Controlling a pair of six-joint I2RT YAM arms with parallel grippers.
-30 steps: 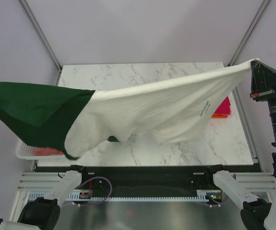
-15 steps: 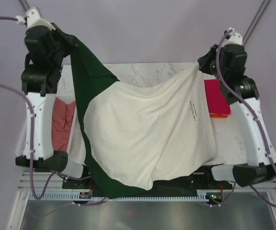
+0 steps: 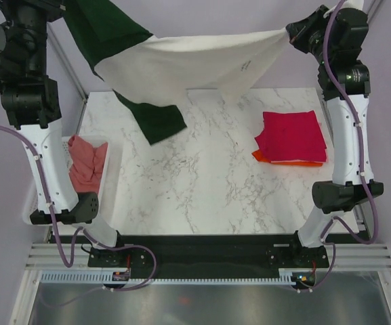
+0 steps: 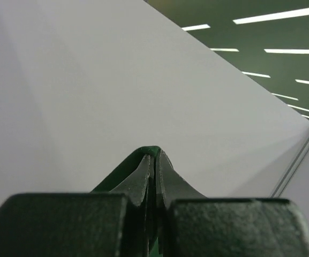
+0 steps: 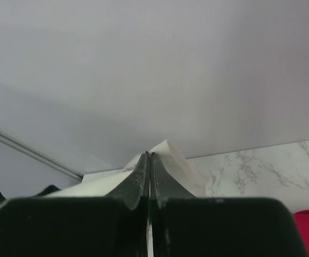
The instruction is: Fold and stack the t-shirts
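Note:
The cream t-shirt with dark green sleeves (image 3: 181,68) hangs stretched high over the far edge of the table, one green sleeve (image 3: 158,120) dangling. My left gripper (image 3: 70,8) is shut on its green cloth (image 4: 153,150) at the top left. My right gripper (image 3: 291,32) is shut on its cream edge (image 5: 171,155) at the top right. A folded magenta t-shirt (image 3: 293,134) lies on a folded orange one (image 3: 266,158) at the right of the table. A salmon-pink t-shirt (image 3: 87,162) lies in the basket.
The white lattice basket (image 3: 110,177) stands at the table's left edge. The marble table (image 3: 202,183) spans the middle. Both arms stand tall at the table's sides. Metal frame posts run up at the back corners.
Both grippers have gone toward the back, drawing the cream shirt off the front of the table. It now hangs stretched at the far edge, uncovering the magenta and orange stack.

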